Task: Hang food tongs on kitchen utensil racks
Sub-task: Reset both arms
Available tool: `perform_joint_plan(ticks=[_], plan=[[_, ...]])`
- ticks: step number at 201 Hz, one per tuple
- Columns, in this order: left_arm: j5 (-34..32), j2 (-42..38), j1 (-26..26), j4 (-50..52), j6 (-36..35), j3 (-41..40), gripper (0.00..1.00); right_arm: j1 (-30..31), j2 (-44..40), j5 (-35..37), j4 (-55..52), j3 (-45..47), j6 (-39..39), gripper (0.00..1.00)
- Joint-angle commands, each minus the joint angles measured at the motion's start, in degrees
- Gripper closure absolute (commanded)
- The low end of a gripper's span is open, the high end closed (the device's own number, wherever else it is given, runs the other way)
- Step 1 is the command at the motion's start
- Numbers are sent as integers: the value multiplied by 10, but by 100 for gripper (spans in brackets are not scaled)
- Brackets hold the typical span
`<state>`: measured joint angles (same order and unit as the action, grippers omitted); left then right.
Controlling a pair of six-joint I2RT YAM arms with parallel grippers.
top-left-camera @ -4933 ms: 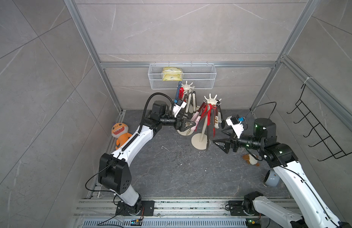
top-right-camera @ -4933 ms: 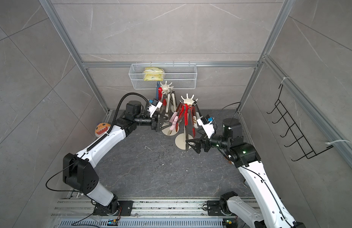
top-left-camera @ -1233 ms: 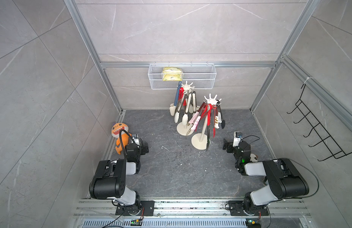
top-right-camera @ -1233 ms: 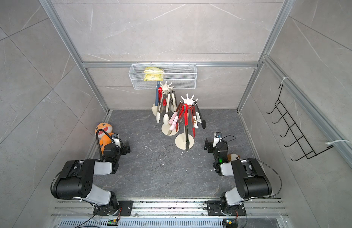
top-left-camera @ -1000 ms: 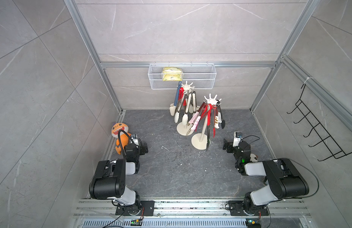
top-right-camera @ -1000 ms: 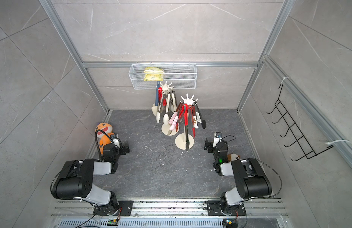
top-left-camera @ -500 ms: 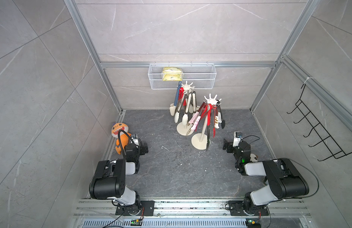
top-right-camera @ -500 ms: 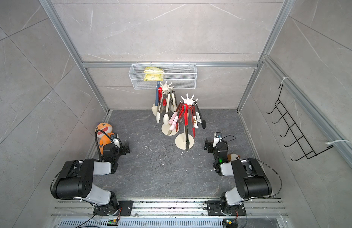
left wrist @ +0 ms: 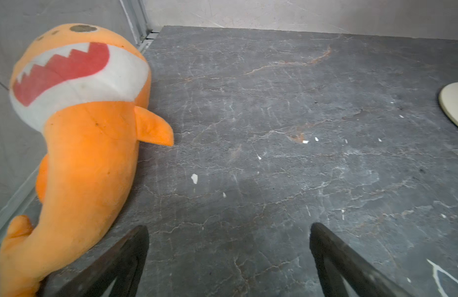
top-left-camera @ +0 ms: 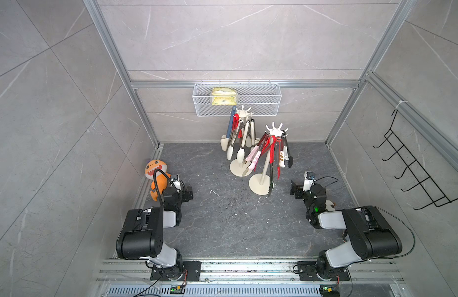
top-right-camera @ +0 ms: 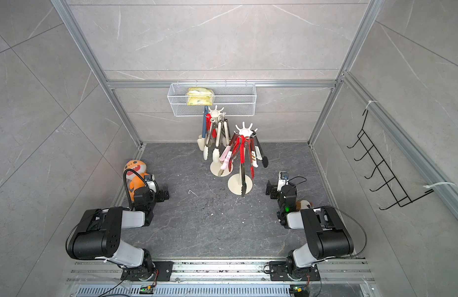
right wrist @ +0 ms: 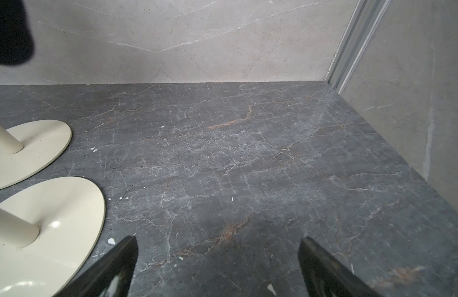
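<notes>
On the left, the left gripper (left wrist: 229, 227) sits low over the floor (top-left-camera: 222, 218) just beside an orange plush (top-left-camera: 156, 180), its arm folded up. The wrist view shows the jaws spread wide with only bare floor between them, so it holds nothing. Further right, near the back wall, the far rack (top-left-camera: 244, 113) stands upright with several tongs (top-left-camera: 246, 137) dangling from its prongs, blue, red and cream among them. The basket (top-left-camera: 261, 108) on the wall behind it holds no tongs. Just beside the far rack and nearer the arms, the near rack (top-left-camera: 274, 130) carries its own cluster of red, pink, black and white tongs, hanging around the pole with their lower ends close to the base. In both top views no tongs lie loose on the floor. On the right, the right gripper (right wrist: 217, 239) also rests low, apart from the near rack's base, jaws wide apart and empty. A small brown and white thing (top-left-camera: 328, 205) is half hidden behind that arm, and what it is cannot be told. The hook rack (top-left-camera: 417, 164) on the right wall is bare. Judged from this, the hanging looks finished: every visible pair is on a rack, and both arms seem parked with nothing left to pick up
</notes>
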<state>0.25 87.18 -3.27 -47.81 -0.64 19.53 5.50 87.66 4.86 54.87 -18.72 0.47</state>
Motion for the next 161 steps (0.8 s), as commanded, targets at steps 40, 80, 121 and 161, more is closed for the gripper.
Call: perform_joint_plan(ticks=[40,80,121,161], plan=[[102,-34,-2,-109,-39,-56,0,2,-1,-122,93,46,-55,0],[-43,-16,-2,-97,21,-40,0,-5,-3,39,61,32,17,0],[-11,-9,-5,-8,12,11,0,-5,1,10,-1,-5,4,0],[-21,-9,-5,-9,14,11,0,-5,2,10,6,-2,4,0]])
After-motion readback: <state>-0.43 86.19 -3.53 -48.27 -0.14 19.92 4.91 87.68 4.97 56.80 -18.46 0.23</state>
